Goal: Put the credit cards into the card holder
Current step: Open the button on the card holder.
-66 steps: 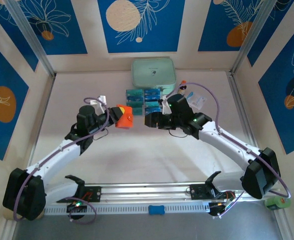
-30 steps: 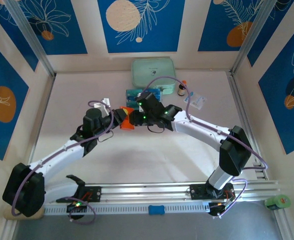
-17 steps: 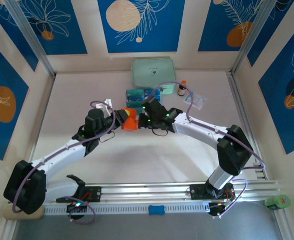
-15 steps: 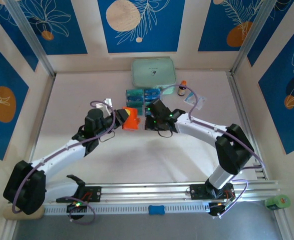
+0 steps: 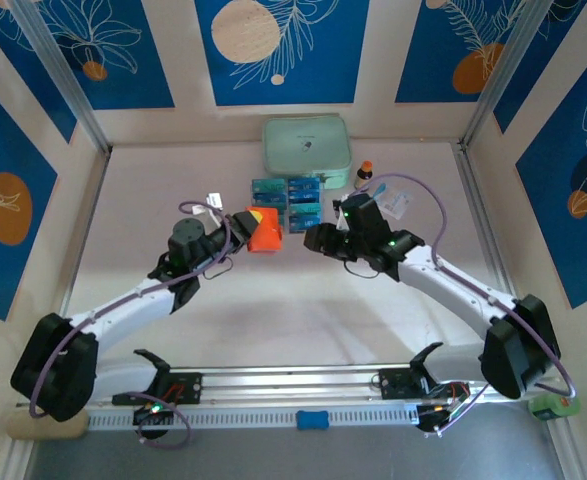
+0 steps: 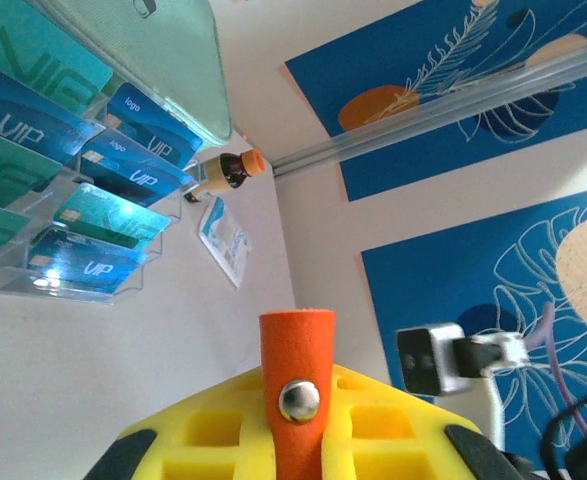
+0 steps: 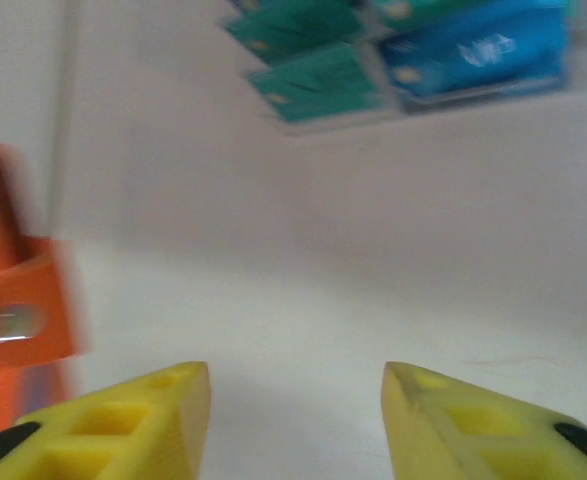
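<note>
My left gripper [image 5: 243, 230] is shut on the orange card holder [image 5: 264, 229] and holds it off the table, left of centre. In the left wrist view the holder's orange strap with a metal snap [image 6: 298, 398] stands pinched between the yellow fingers [image 6: 213, 425]. The teal-blue credit cards [image 5: 288, 200] sit in a clear rack behind it, also seen as cards [image 6: 83, 255] and cards [image 7: 413, 50]. My right gripper [image 5: 313, 238] is open and empty, a short way right of the holder [image 7: 13, 320]. Its gripper gap [image 7: 295, 400] shows bare table.
A mint-green zip case [image 5: 306, 148] lies at the back centre. A small bottle with an orange cap [image 5: 363, 172] and a white-and-blue sachet [image 5: 398, 203] are right of the rack. Walls close the table at the back and both sides.
My right gripper has pulled back to the right, away from the card holder, and is opening again. The left gripper still holds the holder in about the same place.
</note>
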`<state>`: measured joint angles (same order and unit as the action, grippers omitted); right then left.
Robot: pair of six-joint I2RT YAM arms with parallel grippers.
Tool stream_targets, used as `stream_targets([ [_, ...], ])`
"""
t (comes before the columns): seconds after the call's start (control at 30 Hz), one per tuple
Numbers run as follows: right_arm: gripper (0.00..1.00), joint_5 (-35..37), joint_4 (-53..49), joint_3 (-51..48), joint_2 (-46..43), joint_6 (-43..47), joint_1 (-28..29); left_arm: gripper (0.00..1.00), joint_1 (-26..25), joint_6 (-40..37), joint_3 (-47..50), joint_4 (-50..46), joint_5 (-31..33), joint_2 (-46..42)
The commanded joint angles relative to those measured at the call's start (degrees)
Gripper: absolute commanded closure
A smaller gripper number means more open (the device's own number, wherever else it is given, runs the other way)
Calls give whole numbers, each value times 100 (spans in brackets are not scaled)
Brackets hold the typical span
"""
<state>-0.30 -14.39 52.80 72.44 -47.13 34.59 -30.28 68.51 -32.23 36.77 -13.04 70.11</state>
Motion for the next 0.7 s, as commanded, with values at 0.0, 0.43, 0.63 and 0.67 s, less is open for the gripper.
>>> stream_targets([
  [0.0,38,-813,699,-18,-207,-209,4,100,-26,574,68,1070,-97,238],
  [0.43,29,-1285,1777,439,673,-633,19,100,-30,1013,4,1831,-110,636],
  [0.63,42,-1507,2700,-55,833,-1019,-319,100,-37,1137,59,2096,-68,736],
  [0.67,44,-1530,2827,-149,829,-1086,-361,100,-39,1175,68,2165,-67,770],
])
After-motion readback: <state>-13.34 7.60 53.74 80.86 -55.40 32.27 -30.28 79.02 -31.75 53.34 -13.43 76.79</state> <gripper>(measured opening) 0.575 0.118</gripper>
